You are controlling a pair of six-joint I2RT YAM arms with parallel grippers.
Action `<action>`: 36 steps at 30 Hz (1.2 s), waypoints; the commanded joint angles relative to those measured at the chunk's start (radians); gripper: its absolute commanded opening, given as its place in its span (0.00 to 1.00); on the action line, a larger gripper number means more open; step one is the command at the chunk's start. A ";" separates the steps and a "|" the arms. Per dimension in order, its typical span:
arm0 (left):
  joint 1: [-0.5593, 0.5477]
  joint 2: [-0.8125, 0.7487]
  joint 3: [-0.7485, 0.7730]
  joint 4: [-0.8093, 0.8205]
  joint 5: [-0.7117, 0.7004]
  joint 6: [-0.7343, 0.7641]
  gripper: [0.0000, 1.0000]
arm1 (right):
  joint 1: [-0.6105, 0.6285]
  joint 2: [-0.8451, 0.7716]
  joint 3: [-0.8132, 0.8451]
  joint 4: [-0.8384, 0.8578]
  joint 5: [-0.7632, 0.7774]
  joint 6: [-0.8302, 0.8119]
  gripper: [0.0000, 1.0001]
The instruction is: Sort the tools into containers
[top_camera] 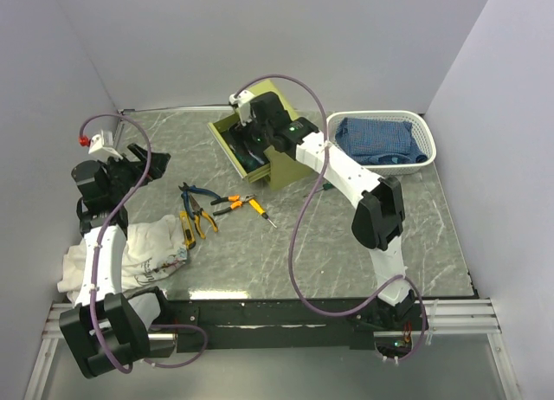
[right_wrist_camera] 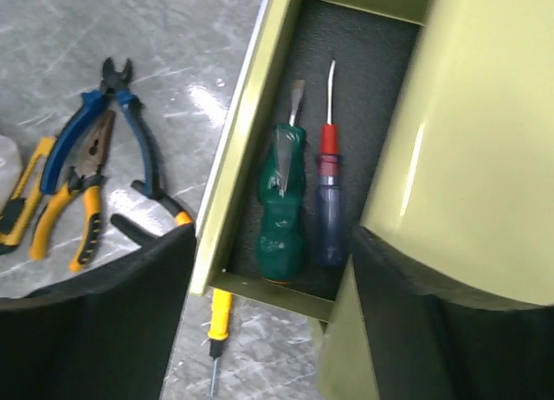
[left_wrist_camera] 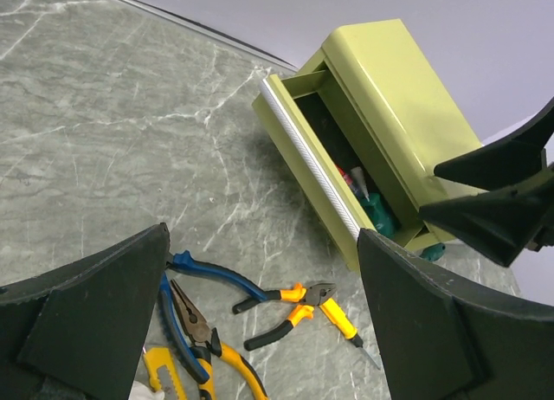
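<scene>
With both arms over the desk [top_camera: 346, 253], status left to right:

- Far left, near edge: crumpled white cloth [top_camera: 138, 244] on the desk beside my left arm.
- My left tool [left_wrist_camera: 262, 235] hangs above the left part of the desk with its fingers at full spread. Nothing sits between them and it touches nothing.
- Loose tools lie in a cluster mid-desk, left of the cabinet. The yellow utility knife [top_camera: 186, 229] is leftmost. The yellow-handled pliers [top_camera: 205, 220] are just beside it, and the blue-handled pliers [top_camera: 195, 195] are just beyond, overlapping the yellow pair at the jaws end.
- Right of those are the orange-handled pliers [top_camera: 232, 203], then the yellow screwdriver [top_camera: 259, 209], its handle touching the orange pliers' head and its tip pointing near-right.
- The olive cabinet [top_camera: 281, 170] stands centre-far. Its drawer [right_wrist_camera: 229, 158] is pulled out to the left, dark inside.
- Two tools are in the drawer, lying lengthwise just beside each other: the green screwdriver [right_wrist_camera: 284, 201] on the drawer-front side and the red-blue screwdriver [right_wrist_camera: 329, 201] on the cabinet side. Their handles are at one end of the drawer and both shafts point the same way.
- My right tool [right_wrist_camera: 273, 235] is directly over the open drawer. Its fingers are spread wide and straddle the handle end of both screwdrivers. It grips nothing, and neither screwdriver touches a finger as far as I can see.
- Far right: a white basket [top_camera: 424, 153] with blue cloth [top_camera: 372, 138] inside, just right of the cabinet.
</scene>
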 commanded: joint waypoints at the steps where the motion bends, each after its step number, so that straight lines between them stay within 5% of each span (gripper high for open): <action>1: 0.004 -0.017 -0.014 0.057 0.017 -0.019 0.96 | 0.007 -0.096 0.002 0.026 -0.065 -0.016 0.84; 6: 0.005 -0.011 -0.010 0.063 0.020 -0.027 0.96 | -0.014 -0.235 -0.094 -0.073 -0.207 -0.247 0.84; 10: 0.005 -0.008 -0.007 0.066 0.020 -0.025 0.96 | -0.126 -0.423 -0.428 -0.150 -0.472 -0.597 0.85; 15: 0.005 -0.003 -0.018 0.070 -0.005 -0.028 0.97 | -0.235 -0.477 -0.574 -0.478 -0.422 -1.172 0.83; 18: 0.005 -0.002 -0.021 0.075 0.001 -0.027 0.96 | -0.266 -0.432 -0.611 -0.523 -0.347 -1.307 0.80; 27: 0.005 0.000 -0.002 0.021 0.006 0.010 0.97 | -0.298 -0.327 -0.762 -0.200 -0.085 -1.461 0.76; 36: 0.033 0.001 -0.004 0.006 0.021 0.007 0.97 | -0.333 -0.188 -0.687 -0.137 -0.023 -1.496 0.75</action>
